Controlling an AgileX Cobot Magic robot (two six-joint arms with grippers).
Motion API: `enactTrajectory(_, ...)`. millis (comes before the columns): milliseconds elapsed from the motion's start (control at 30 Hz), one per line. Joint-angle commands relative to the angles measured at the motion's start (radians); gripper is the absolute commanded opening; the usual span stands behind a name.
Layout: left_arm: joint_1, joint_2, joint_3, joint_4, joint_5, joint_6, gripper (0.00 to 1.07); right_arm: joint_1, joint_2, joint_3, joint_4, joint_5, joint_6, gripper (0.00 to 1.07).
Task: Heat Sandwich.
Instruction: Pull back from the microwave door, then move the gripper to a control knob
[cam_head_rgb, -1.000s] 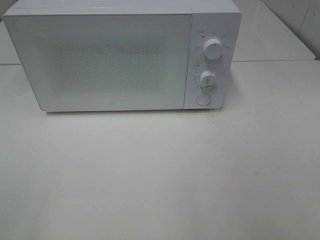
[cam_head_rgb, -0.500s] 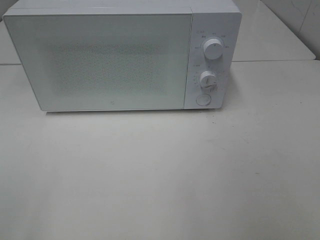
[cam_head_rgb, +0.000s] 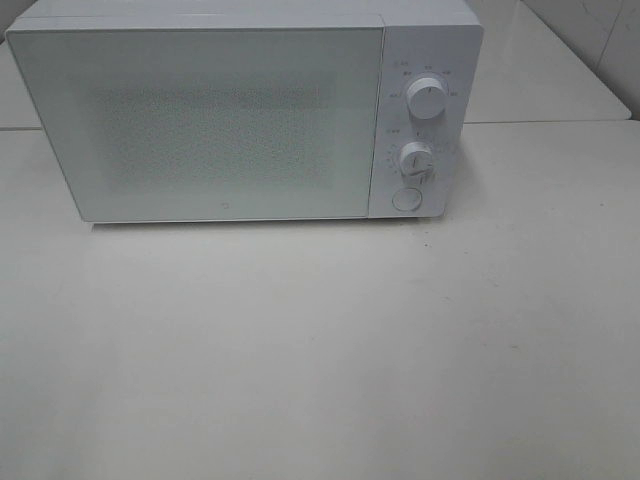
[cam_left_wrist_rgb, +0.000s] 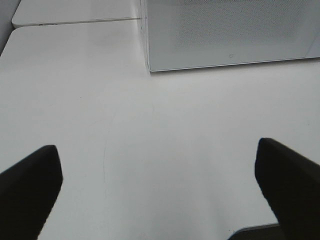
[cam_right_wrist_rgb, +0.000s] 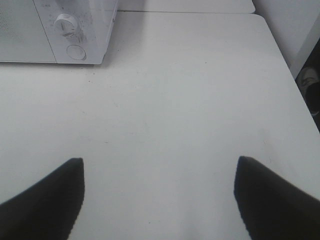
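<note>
- left gripper (cam_left_wrist_rgb: 157, 150): jaws spread wide, nothing between them, only bare table under the gap; it hangs well in front of the microwave, off the door-side corner.
- left gripper's dark fingers (cam_left_wrist_rgb: 30, 190) show at both edges of the left wrist view, touching nothing.
- right gripper (cam_right_wrist_rgb: 159, 161): jaws also spread wide with nothing between them; it hangs well in front of the microwave, on its knob side.
- table (cam_head_rgb: 320, 350): white top, plain in front of the microwave, with a few faint scuffs and specks.
- sandwich: not visible in any view, so its place, long axis and heading cannot be told.
- microwave (cam_head_rgb: 240, 110): white box standing at the back of the table, front face toward the grippers.
- door (cam_head_rgb: 200, 120): shut, flush with the microwave's front; its dotted, frosted window hides the inside and is the only thing standing in the way.
- control panel sits right of the door: upper knob (cam_head_rgb: 427, 100), lower knob (cam_head_rgb: 415, 160) under it, round button (cam_head_rgb: 406, 199) lowest.
- second white tabletop (cam_head_rgb: 540, 70): behind and right of the microwave, a seam dividing it from the front table.
- tiled wall (cam_head_rgb: 600, 30): past the microwave's far right corner.
</note>
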Motion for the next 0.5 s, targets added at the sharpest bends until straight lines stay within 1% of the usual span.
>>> enactTrajectory(33, 0.003, -0.027, 0.003, -0.001, -0.012, -0.008, 1.04, -0.008, 0.032, -0.016, 0.001, -0.041, -0.01, 0.83)
enactTrajectory(133, 0.003, -0.027, 0.003, -0.001, -0.012, -0.008, 1.04, -0.008, 0.102, -0.022, 0.001, -0.074, -0.01, 0.85)
enactTrajectory(233, 0.003, -0.027, 0.003, -0.001, -0.012, -0.008, 1.04, -0.008, 0.135, -0.022, 0.002, -0.102, -0.01, 0.85)
enactTrajectory(400, 0.003, -0.027, 0.003, -0.001, -0.012, -0.008, 1.04, -0.008, 0.222, -0.022, 0.005, -0.224, -0.007, 0.84)
enactTrajectory(433, 0.003, -0.027, 0.003, -0.001, -0.012, -0.008, 1.04, -0.008, 0.261, -0.019, 0.005, -0.273, -0.007, 0.84)
enactTrajectory(500, 0.003, -0.027, 0.003, -0.001, -0.012, -0.008, 1.04, -0.008, 0.284, -0.019, 0.005, -0.295, -0.007, 0.84)
